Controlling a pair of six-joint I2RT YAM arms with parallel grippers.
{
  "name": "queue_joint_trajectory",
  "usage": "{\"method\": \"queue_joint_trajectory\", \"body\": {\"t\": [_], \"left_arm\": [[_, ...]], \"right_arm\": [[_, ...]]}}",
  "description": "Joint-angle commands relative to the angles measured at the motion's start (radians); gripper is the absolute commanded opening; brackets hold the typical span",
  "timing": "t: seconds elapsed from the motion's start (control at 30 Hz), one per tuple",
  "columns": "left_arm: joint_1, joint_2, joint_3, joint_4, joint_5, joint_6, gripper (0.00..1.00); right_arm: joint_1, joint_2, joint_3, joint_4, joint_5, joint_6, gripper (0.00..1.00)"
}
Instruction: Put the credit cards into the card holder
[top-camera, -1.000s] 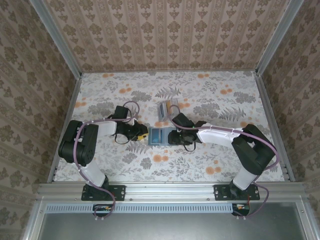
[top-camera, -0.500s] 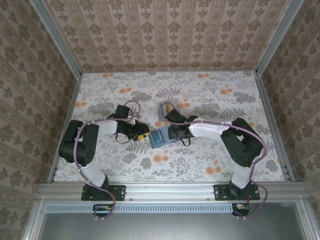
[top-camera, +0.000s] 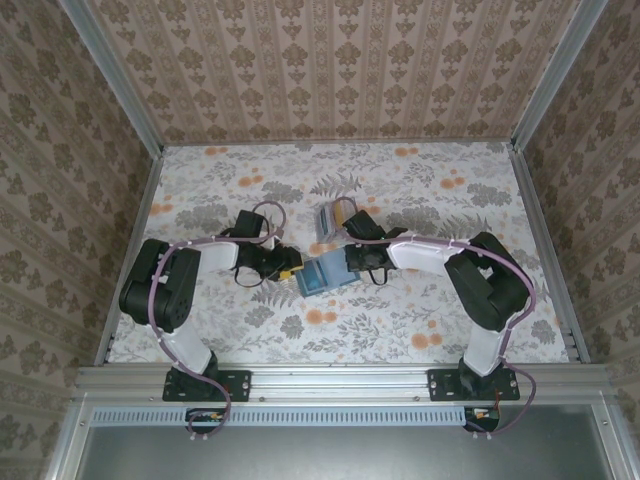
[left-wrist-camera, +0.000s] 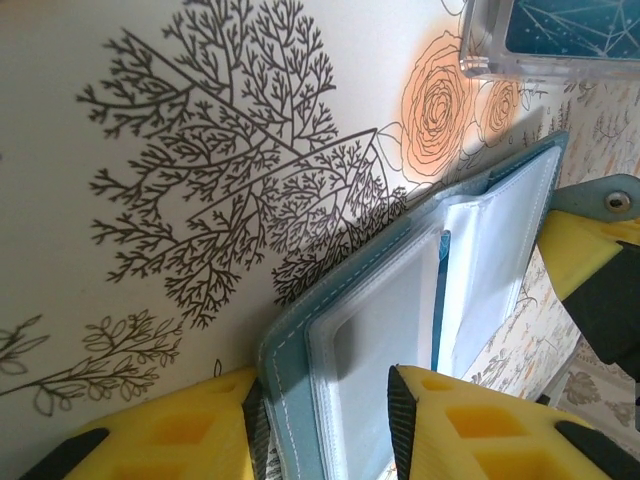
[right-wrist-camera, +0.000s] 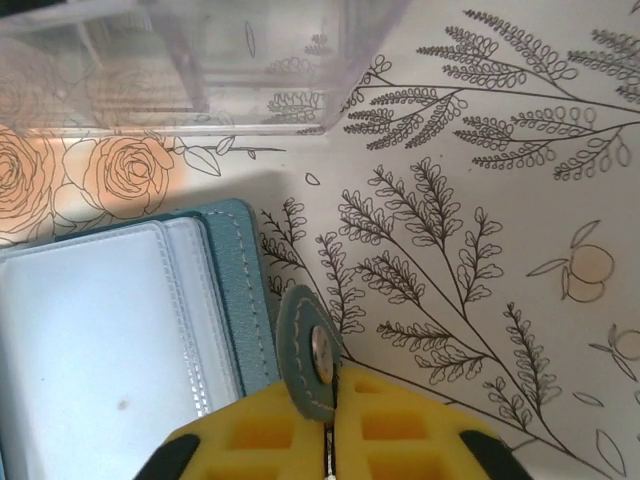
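The card holder (top-camera: 320, 274) is found near the middle of the tabletop (top-camera: 200, 190), a touch closer to the near edge, and it's skewed rather than square to the edges. It's being pinched from one side. The left gripper (left-wrist-camera: 318, 380) is partly open at the teal cover and the clear sleeves along one edge. The right gripper (right-wrist-camera: 322, 392) is squeezed tight on the little snap tab (right-wrist-camera: 314, 352) at the opposite edge. Pale plastic pockets can be seen inside. The credit cards (top-camera: 335, 217) are kept in a clear plastic box (right-wrist-camera: 200, 70) just past the holder toward the far edge.
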Motion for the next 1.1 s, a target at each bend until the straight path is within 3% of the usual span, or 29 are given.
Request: {"method": "queue_joint_trajectory", "body": {"t": [0.0,0.23,0.4,0.63,0.73,1.07], "left_arm": [[-0.015,0.040,-0.007,0.001,-0.013,-0.003,0.38],[-0.017,-0.015,0.007,0.019,0.003,-0.033,0.33],[-0.041,-0.059,0.043,0.028,0.027,-0.091,0.34],[-0.171,-0.010,0.099,0.053,-0.016,-0.120,0.46],[-0.176,0.022,0.086,0.081,-0.036,-0.169,0.46],[-0.168,-0.024,0.138,-0.109,-0.189,-0.139,0.48]], "right_arm": [[0.000,-0.017,-0.036,0.067,-0.183,0.017,0.04],[0.010,-0.036,-0.089,0.165,-0.346,0.138,0.03],[0.020,-0.024,-0.110,0.232,-0.359,0.201,0.04],[0.017,0.023,-0.162,0.347,-0.400,0.275,0.09],[0.012,0.010,-0.188,0.355,-0.390,0.281,0.11],[0.002,-0.060,-0.231,0.336,-0.377,0.278,0.18]]}}
